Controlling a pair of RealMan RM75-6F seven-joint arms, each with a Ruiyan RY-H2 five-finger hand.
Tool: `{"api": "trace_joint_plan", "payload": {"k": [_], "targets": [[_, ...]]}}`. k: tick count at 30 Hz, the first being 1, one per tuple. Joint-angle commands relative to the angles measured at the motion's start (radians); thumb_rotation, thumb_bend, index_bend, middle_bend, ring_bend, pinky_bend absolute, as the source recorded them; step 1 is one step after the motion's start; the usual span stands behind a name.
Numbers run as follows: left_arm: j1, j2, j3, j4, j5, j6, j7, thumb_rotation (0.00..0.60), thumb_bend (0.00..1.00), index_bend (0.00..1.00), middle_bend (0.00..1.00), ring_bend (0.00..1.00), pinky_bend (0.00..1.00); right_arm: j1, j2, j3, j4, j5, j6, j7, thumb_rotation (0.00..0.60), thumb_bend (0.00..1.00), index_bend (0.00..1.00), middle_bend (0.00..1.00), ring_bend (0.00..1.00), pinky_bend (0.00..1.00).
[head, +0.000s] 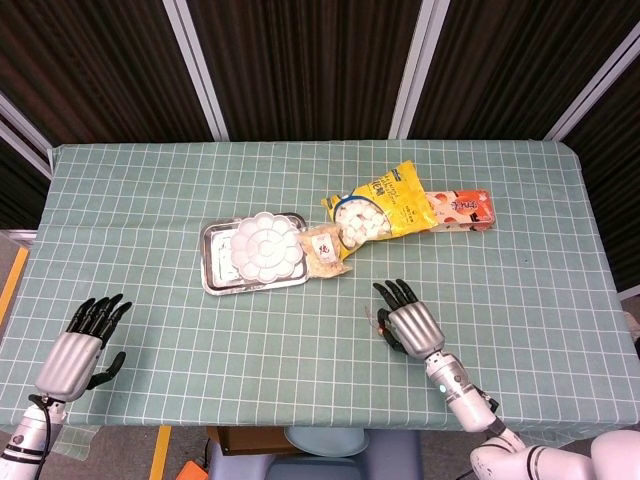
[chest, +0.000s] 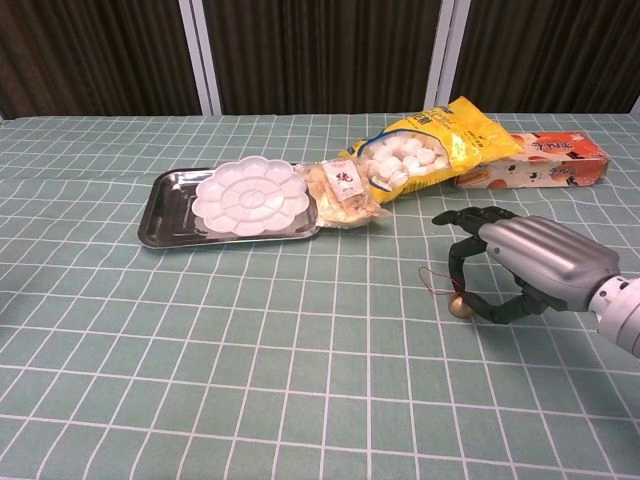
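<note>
My right hand (head: 410, 325) (chest: 530, 262) hovers low over the green checked cloth, right of centre and toward the front. Its thumb and a finger pinch a small golden ball (chest: 457, 306) with a thin red thread (chest: 430, 281) trailing to the left. The thread (head: 379, 319) shows only faintly in the head view. My left hand (head: 75, 355) hovers over the front left corner with its fingers apart and nothing in it. The chest view does not show that hand.
A steel tray (head: 216, 278) (chest: 160, 213) holds a white flower-shaped palette (head: 263, 247) (chest: 252, 197). Beside it lie a small snack packet (head: 325, 250) (chest: 343, 192), a yellow bag of white sweets (head: 385, 205) (chest: 430, 148) and an orange box (head: 462, 211) (chest: 545, 162).
</note>
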Motion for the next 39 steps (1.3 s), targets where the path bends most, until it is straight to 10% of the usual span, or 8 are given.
{"api": "trace_joint_plan", "payload": {"k": [1,9,21,27,39], "targets": [[-0.001,-0.002,0.001,0.003,0.005,0.002,-0.003,0.6,0.42,0.0,0.0,0.0,0.05,-0.003,0.022,-0.006,-0.031,0.018,-0.021,-0.021,0.6,0.54,0.48,0.15,0.0,0.0],[0.002,0.001,0.0,0.003,0.003,0.009,-0.009,0.6,0.42,0.0,0.0,0.0,0.05,-0.036,0.079,-0.015,-0.11,-0.004,0.045,-0.062,0.6,0.54,0.13,0.06,0.0,0.0],[0.007,0.005,-0.001,-0.002,0.01,0.025,-0.009,0.6,0.42,0.0,0.0,0.0,0.05,-0.126,0.252,-0.042,-0.291,-0.031,0.179,-0.076,0.6,0.53,0.04,0.02,0.0,0.0],[0.014,-0.007,-0.012,0.019,0.004,0.047,-0.019,0.6,0.42,0.0,0.0,0.0,0.05,-0.384,0.434,-0.116,-0.335,-0.05,0.523,0.022,0.6,0.46,0.0,0.0,0.0,0.0],[0.005,-0.025,-0.007,0.027,0.023,0.043,-0.011,0.6,0.42,0.0,0.0,0.0,0.05,-0.449,0.49,-0.086,-0.318,-0.056,0.563,0.102,0.6,0.46,0.0,0.0,0.0,0.0]]}}
